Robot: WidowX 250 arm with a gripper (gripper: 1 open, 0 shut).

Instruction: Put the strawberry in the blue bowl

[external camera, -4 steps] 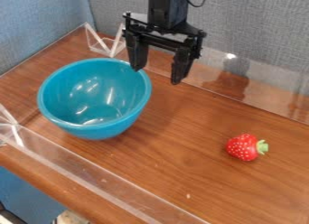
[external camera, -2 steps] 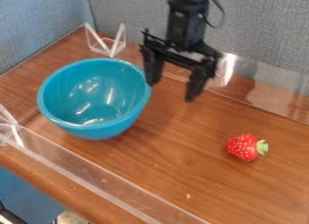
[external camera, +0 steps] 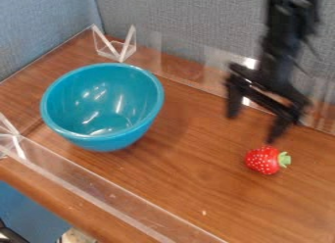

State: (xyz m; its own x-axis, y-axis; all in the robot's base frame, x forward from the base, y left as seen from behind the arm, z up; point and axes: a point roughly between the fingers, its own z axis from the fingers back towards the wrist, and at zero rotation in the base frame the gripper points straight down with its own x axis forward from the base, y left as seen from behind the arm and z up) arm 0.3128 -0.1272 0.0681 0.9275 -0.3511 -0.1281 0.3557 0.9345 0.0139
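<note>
Overhead, the gripper (external camera: 265, 114) hangs with its two dark fingers spread wide and pointed down at the table, holding nothing — a stance that fits an approach to a pick rather than a grasp. The strawberry (external camera: 265, 161) lies on its side just below and in front of the fingertips as the camera sees it, green top turned to the right, untouched and clear of the jaws. Judging by that gap, the arm must yet line up over the fruit and descend before it can close. The blue bowl (external camera: 102, 107) sits well apart to the left, mouth up and empty, so its open rim is ready for a drop from above. All rests on a polished wooden tabletop (external camera: 183, 178) whose grain reflects the light; a low clear plastic wall (external camera: 78, 178) rims it — likely to keep loose items from rolling off. Behind, grey-blue fabric panels (external camera: 53, 22) close off the corner.
</note>
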